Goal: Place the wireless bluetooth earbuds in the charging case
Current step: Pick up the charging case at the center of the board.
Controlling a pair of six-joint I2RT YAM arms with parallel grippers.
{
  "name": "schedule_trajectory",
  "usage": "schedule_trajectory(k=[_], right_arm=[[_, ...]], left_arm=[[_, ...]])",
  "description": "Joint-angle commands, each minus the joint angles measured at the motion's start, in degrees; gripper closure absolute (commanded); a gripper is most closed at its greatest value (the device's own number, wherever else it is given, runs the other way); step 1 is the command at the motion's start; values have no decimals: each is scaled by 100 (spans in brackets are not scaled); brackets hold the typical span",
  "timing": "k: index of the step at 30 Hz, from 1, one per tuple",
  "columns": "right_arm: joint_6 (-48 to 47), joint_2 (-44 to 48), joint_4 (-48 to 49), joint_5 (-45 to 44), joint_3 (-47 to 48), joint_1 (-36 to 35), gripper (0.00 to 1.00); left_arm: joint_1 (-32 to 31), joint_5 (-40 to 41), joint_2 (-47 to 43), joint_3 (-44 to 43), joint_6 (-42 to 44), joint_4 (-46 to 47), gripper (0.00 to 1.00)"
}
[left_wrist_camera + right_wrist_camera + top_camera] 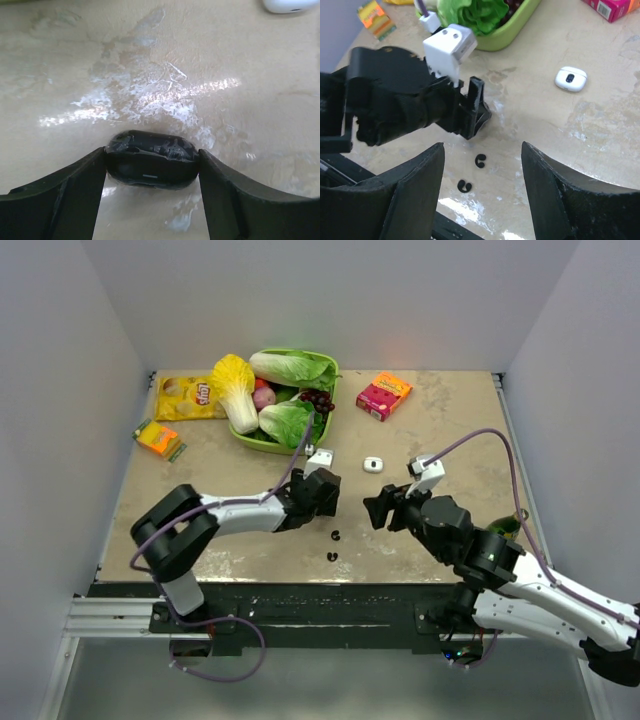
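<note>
I have the left gripper clenched on the black charging case and the right gripper spread, holding nothing. Both earbuds lie near the worktop's front edge, with a white object at mid-worktop.

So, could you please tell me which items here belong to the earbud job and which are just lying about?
Job: two black earbuds; black charging case, gripped by left hand.
Lying about: chips bag; green vegetable basket; pink box; orange packet; white object.
</note>
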State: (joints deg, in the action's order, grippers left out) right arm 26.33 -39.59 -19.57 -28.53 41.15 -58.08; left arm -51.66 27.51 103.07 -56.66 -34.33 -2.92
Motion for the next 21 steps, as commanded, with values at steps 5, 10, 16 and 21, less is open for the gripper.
schedule_trajectory(k=[5, 10, 16, 21], right_arm=[[-233, -99, 456, 453, 859, 8, 32], [-391, -742, -55, 1269, 1754, -1, 30], [-461, -1409, -546, 1693, 2247, 8, 23], [-480, -1973, -610, 2272, 2267, 8, 17]], left_arm=[[-72, -734, -2708, 2183, 1682, 4106, 100], [-134, -2073, -3740, 4027, 2518, 6106, 100], [-204, -2503, -4347, 5067, 2975, 7638, 100], [-248, -2715, -4637, 5218, 3213, 7816, 100]])
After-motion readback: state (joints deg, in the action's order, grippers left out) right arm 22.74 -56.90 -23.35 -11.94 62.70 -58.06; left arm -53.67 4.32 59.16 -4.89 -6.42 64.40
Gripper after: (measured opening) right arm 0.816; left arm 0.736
